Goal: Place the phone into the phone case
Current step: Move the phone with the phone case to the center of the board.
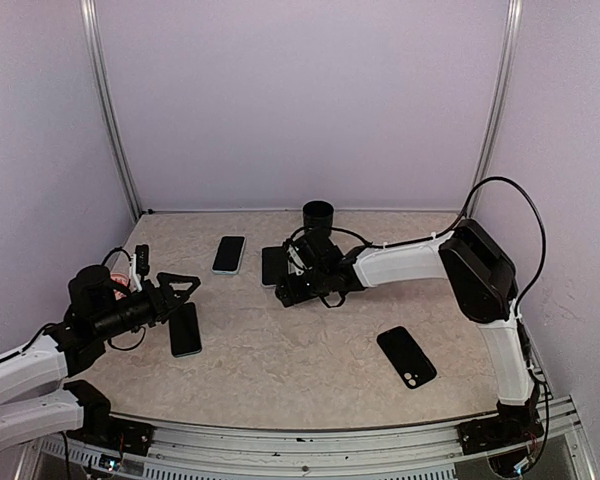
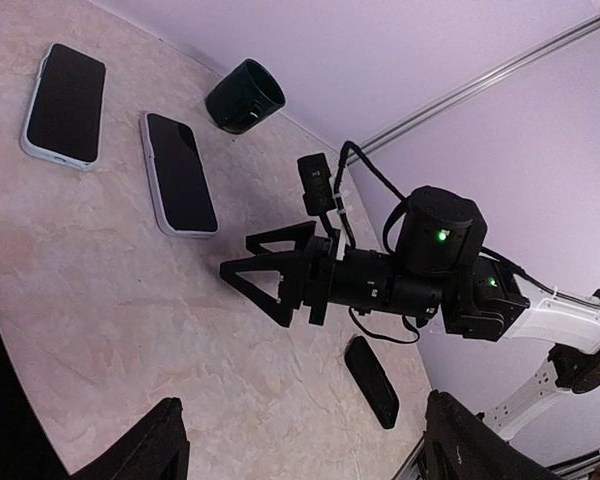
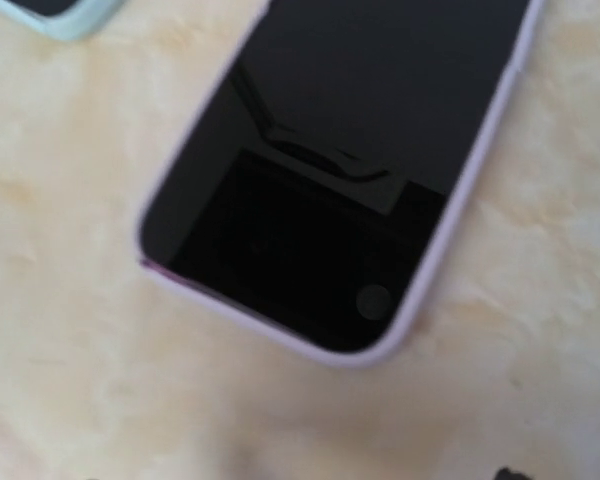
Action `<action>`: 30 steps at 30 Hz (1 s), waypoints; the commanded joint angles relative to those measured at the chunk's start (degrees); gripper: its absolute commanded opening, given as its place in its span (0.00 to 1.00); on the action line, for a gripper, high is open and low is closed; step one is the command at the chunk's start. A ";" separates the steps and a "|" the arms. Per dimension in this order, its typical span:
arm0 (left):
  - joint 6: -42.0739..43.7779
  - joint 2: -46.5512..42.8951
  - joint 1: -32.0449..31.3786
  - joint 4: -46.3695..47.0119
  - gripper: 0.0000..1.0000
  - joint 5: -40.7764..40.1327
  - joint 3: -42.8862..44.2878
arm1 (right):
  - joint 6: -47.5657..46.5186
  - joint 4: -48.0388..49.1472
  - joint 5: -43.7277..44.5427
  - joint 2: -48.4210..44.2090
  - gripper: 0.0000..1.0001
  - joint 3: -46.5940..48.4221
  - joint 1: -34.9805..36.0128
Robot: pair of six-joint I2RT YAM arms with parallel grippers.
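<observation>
Phone point(image 3: 330, 190), lilac-rimmed, screen up, flat on desk point(image 1: 280, 370), just ahead of and under right hand point(image 2: 238, 256); long axis roughly along that hand's reach. Its jaws spread wide, nothing held. Farther off, left hand point(image 1: 186, 287): wide too, empty.

You are looking at:
- table point(image 1: 280, 370): beige, marble-veined
- lilac-rimmed phone point(image 3: 340, 170): glossy black screen
- mint-rimmed phone point(image 1: 229, 254): black screen
- right-side phone point(image 1: 407, 356): all black
- left-side phone point(image 1: 185, 328): black
- cup point(image 1: 318, 215): black
- walls point(image 1: 300, 100): pale lavender
</observation>
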 commanded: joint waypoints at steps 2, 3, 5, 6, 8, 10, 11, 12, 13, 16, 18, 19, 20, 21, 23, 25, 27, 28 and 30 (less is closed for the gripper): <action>-0.31 -0.43 0.58 1.92 0.80 0.37 -0.99 | -2.34 -3.64 2.88 3.92 0.78 2.29 0.54; -0.43 -0.38 0.60 2.23 0.80 0.51 -1.17 | -2.79 -4.29 2.83 5.06 0.76 3.78 0.48; -0.70 -0.25 0.60 2.47 0.80 0.69 -1.45 | -3.78 -5.83 2.82 7.62 0.71 7.45 0.53; -0.77 -0.40 0.59 2.48 0.79 0.66 -1.50 | -4.44 -6.33 2.82 8.72 0.67 8.88 0.54; -0.82 -0.63 0.59 2.42 0.80 0.55 -1.59 | -6.00 -7.16 3.12 10.70 0.59 11.53 0.50; -0.83 -0.77 0.60 2.40 0.80 0.60 -1.68 | -7.33 -7.92 4.42 12.49 0.55 14.12 0.53; -0.82 -0.84 0.60 2.30 0.79 0.64 -1.75 | -7.86 -8.34 4.89 13.36 0.54 15.60 0.54; -0.80 -0.92 0.60 2.31 0.80 0.58 -1.77 | -8.36 -8.91 5.45 14.14 0.53 16.89 0.48; -0.79 -0.90 0.60 2.31 0.80 0.61 -1.84 | -8.76 -9.34 5.84 14.77 0.53 18.13 0.49; -0.95 -1.19 0.60 2.29 0.80 0.57 -2.15 | -9.63 -9.48 6.61 15.98 0.53 20.37 0.50; -1.09 -1.44 0.60 2.22 0.80 0.46 -2.36 | -10.25 -9.51 7.14 16.63 0.53 21.74 0.52; -1.11 -1.53 0.56 2.22 0.79 0.44 -2.38 | -10.57 -9.69 7.43 16.94 0.53 22.50 0.48; -1.13 -1.64 0.60 2.18 0.80 0.44 -2.41 | -10.87 -9.84 7.77 17.28 0.53 23.30 0.45; -1.12 -1.72 0.60 2.14 0.79 0.44 -2.43 | -11.04 -10.03 8.45 17.68 0.53 24.06 0.45; -1.14 -1.74 0.60 2.09 0.80 0.42 -2.41 | -10.86 -11.23 10.28 18.76 0.54 25.96 0.17; -1.37 -1.74 0.60 2.05 0.80 0.53 -2.43 | -9.97 -12.63 11.09 19.45 0.54 27.23 -0.34; -1.45 -1.88 0.60 1.94 0.80 0.46 -2.54 | -9.03 -12.70 11.41 19.50 0.54 27.06 -0.82; -1.55 -1.98 0.60 1.94 0.80 0.36 -2.68 | -8.74 -12.66 11.62 19.57 0.54 26.96 -0.98; -1.88 -2.13 0.56 1.96 0.80 0.20 -2.89 | -8.71 -12.47 11.97 19.59 0.55 26.90 -1.27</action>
